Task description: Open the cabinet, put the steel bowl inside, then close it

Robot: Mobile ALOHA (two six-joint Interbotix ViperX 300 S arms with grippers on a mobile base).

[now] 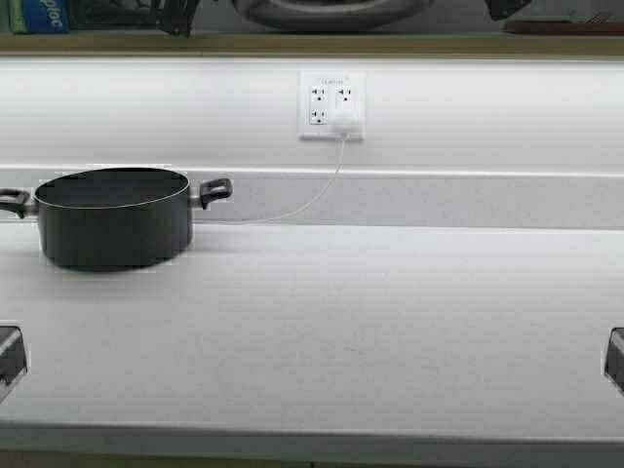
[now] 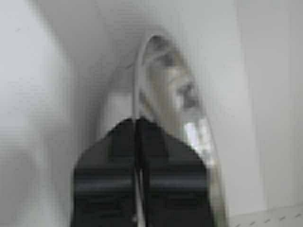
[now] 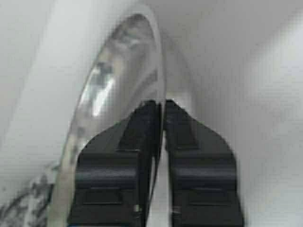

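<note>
left claw [image 2: 138, 124]: I see it in the left wrist view starting to open on the thin rim of the steel bowl [image 2: 177, 101], one finger [image 2: 111, 165] on each side of the rim.
right claw [image 3: 161, 106]: same story in the right wrist view, fingers [image 3: 201, 156] opening around the rim of the steel bowl [image 3: 116, 80], on another part of the rim.
steel bowl: being let go by both claws, sitting level on the shelf, against pale surroundings in both wrist views; I can't tell from them what is behind it. In the high view only a curved shiny edge [image 1: 327, 12] shows at the very top of frame, up above the tabletop.
cabinet: its lower edge [image 1: 312, 43] runs across the top of the high view; I can't tell how the doors stand.
tabletop [image 1: 341, 331]: white, with a black pot [image 1: 114, 216] on its left part, two side handles, no lid.
wall: outlet plate [image 1: 331, 104] with a white plug in it, thin cable trailing down toward the pot.
arms: dark bits at the left and right edges of the high view, and claw tips at the top beside the bowl.
</note>
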